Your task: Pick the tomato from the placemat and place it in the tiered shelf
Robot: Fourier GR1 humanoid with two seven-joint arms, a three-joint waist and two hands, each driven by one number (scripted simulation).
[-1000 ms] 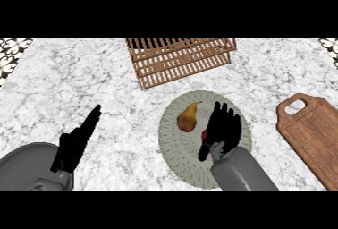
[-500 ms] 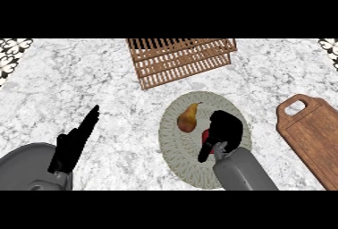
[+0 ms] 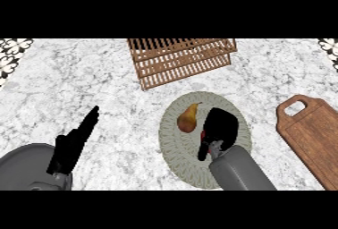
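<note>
Red shows beside the right hand (image 3: 219, 129), curled over the tomato (image 3: 211, 150) on the round placemat (image 3: 173, 152); lift and transfer to the tiered shelf (image 3: 179, 60) remain. Left hand (image 3: 74, 143) rests open.

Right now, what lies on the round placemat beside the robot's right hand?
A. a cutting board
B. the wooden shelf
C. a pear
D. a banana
C: a brownish-yellow pear lies on the woven placemat, just left of the right hand; the cutting board and the tiered shelf sit off the mat.
</note>
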